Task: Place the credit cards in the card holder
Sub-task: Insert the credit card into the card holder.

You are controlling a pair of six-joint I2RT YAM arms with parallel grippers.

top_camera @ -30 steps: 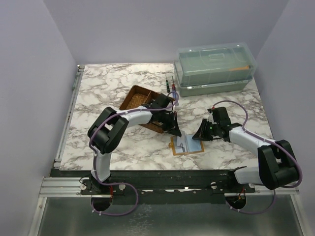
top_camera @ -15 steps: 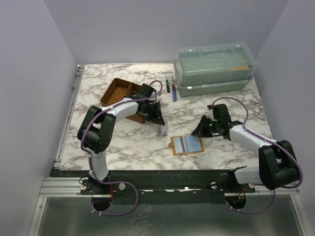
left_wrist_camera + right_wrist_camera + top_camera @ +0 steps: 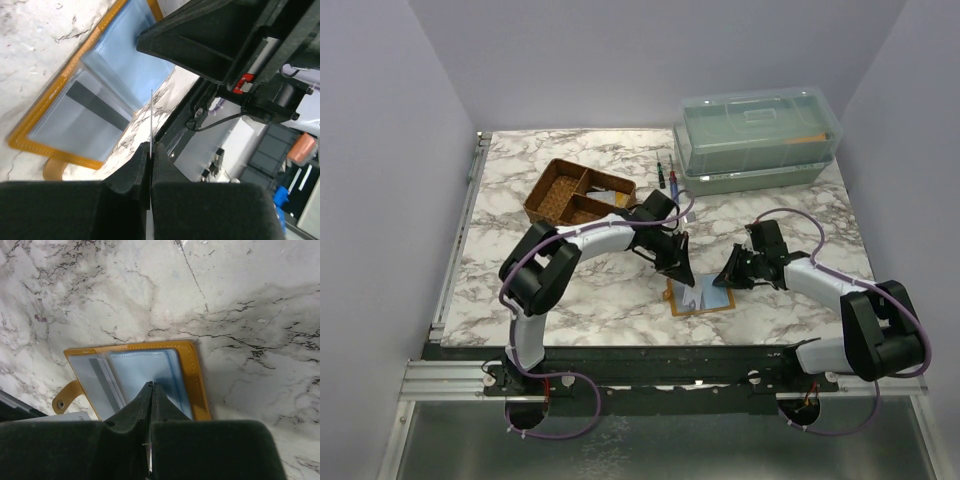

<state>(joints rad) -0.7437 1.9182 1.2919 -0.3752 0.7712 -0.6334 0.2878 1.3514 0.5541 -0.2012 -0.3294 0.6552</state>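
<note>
The card holder lies open on the marble near the front, mustard-orange rim up, with a pale blue inner face and a dark stripe. It also shows in the left wrist view and the right wrist view. My left gripper is shut on a thin pale credit card, seen edge-on, held upright just above the holder's left half. My right gripper is shut, its tips at the holder's blue right pocket. I cannot tell whether they pinch the sleeve.
A brown compartment tray stands behind the left arm. A clear lidded box stands at the back right. Small pen-like tools lie between them. The table's front edge with a dark rail is just below the holder.
The tray ended up further back-left. My left gripper pulled back toward the tray, then came forward-right to the holder with a card. The right gripper barely moved.
</note>
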